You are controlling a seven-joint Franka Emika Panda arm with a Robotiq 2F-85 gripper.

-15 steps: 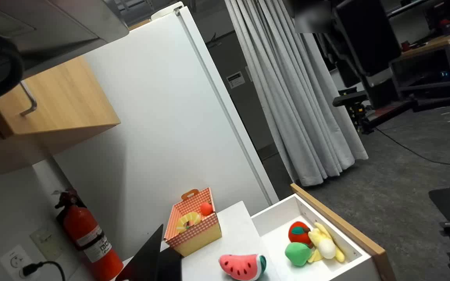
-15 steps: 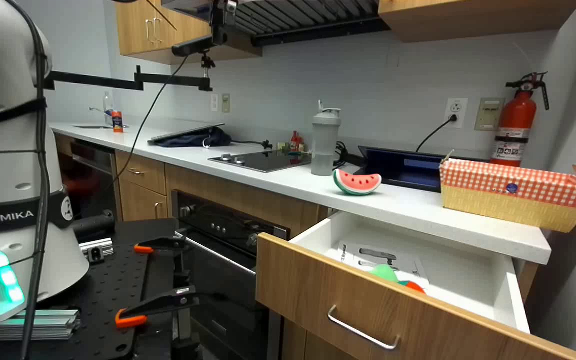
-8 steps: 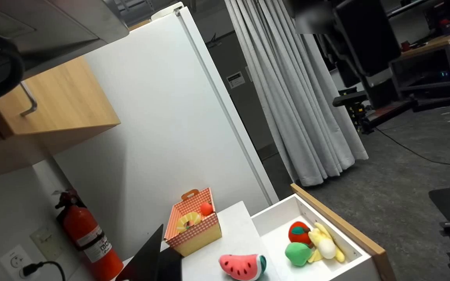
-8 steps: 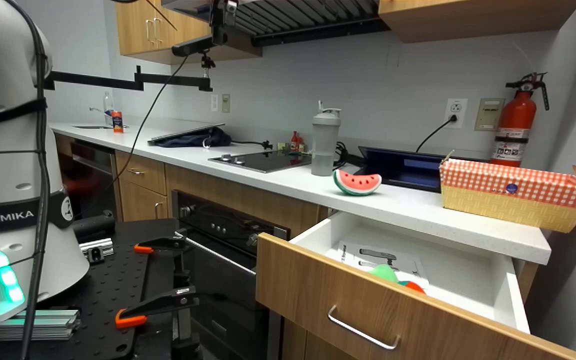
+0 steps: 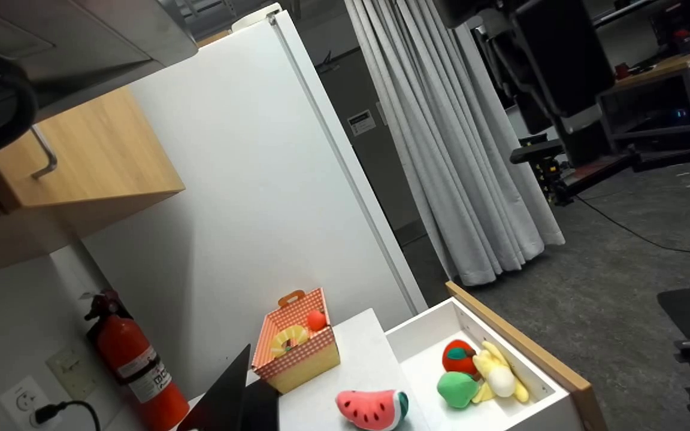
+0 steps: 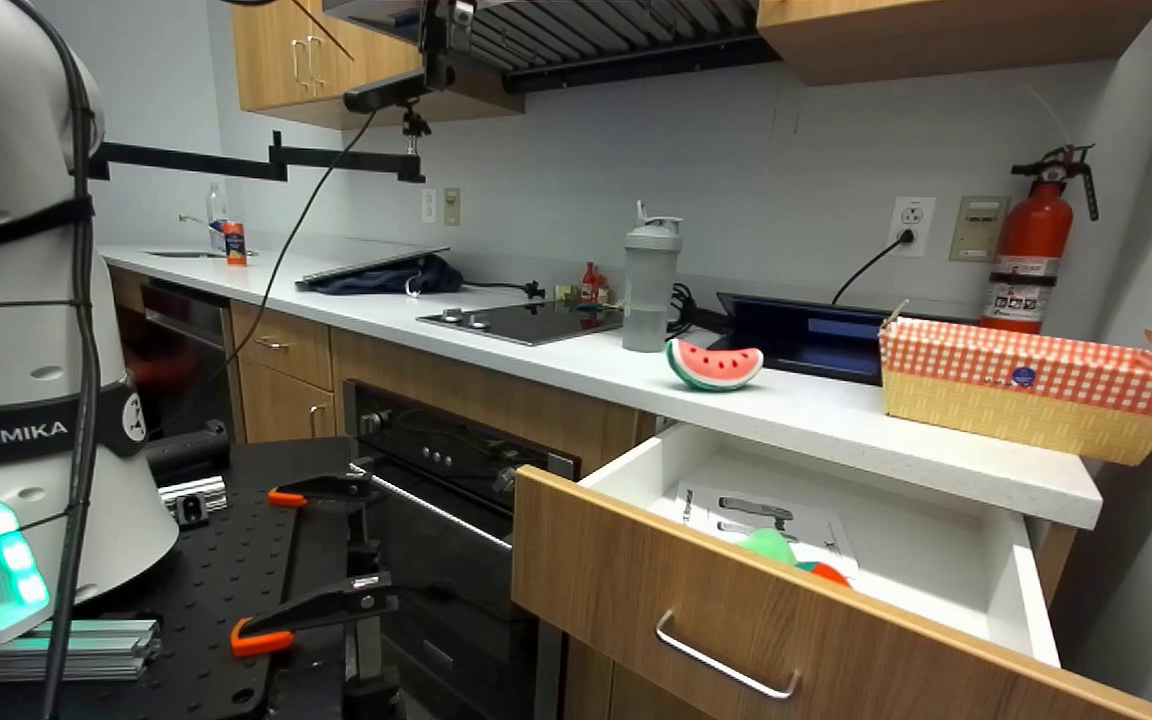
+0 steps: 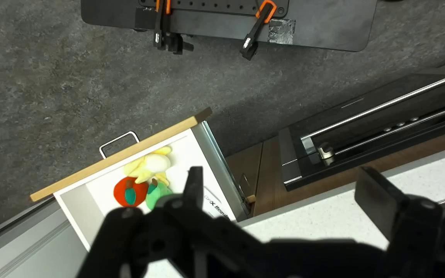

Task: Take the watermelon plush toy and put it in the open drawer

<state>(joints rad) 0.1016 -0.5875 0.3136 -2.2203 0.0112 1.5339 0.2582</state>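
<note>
The watermelon plush toy lies on the white counter beside the open drawer in both exterior views (image 5: 372, 410) (image 6: 714, 366). Its red face with dark seeds and its green rim show. It does not show in the wrist view. The open drawer, white inside with a tan wood front, is pulled out below the counter in both exterior views (image 5: 524, 338) (image 6: 766, 610). It also shows at the lower left of the wrist view (image 7: 122, 159). My gripper (image 7: 282, 172) is open and empty, its fingers wide apart above the counter edge and the drawer's side.
The drawer holds a red toy fruit (image 5: 458, 357), a green toy (image 5: 456, 389) and a peeled banana toy (image 5: 499, 374). A checkered basket (image 6: 1036, 410) stands on the counter's end. A shaker bottle (image 6: 650, 290) stands behind the watermelon. Clamps (image 7: 259, 29) stick out from the robot's table.
</note>
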